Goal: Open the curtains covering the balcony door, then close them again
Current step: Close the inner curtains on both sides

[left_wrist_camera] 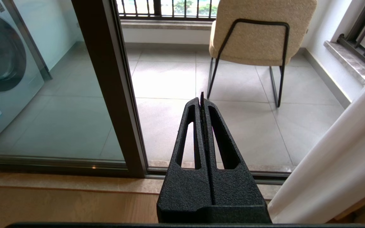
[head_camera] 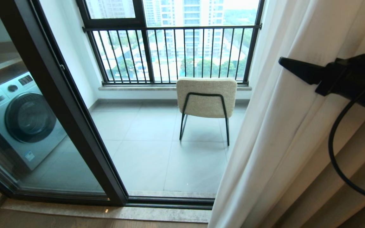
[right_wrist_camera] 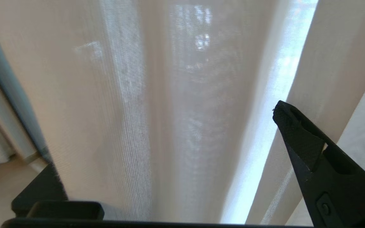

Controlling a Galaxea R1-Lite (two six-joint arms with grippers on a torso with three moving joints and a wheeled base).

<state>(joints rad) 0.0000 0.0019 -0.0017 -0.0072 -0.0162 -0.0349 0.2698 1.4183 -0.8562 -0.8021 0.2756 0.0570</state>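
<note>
Sheer white curtain (head_camera: 284, 126), one panel, hangs gathered beside the balcony door (head_camera: 59, 104). One chair (head_camera: 206, 98) and one washing machine (head_camera: 17, 117) stand outside. Right end effector (right_wrist_camera: 169, 152) spreads around the fabric; left end effector (left_wrist_camera: 201, 101) is pressed together.

Grey tiled balcony floor (head_camera: 144, 158) carries a cream chair (head_camera: 206, 96) near the middle and a washing machine (head_camera: 17, 117) left.

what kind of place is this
Most likely a high-rise flat, at the doorway to its balcony: a washing machine behind the glass door, a chair on the tiled floor, and tower blocks beyond the railing.
</note>
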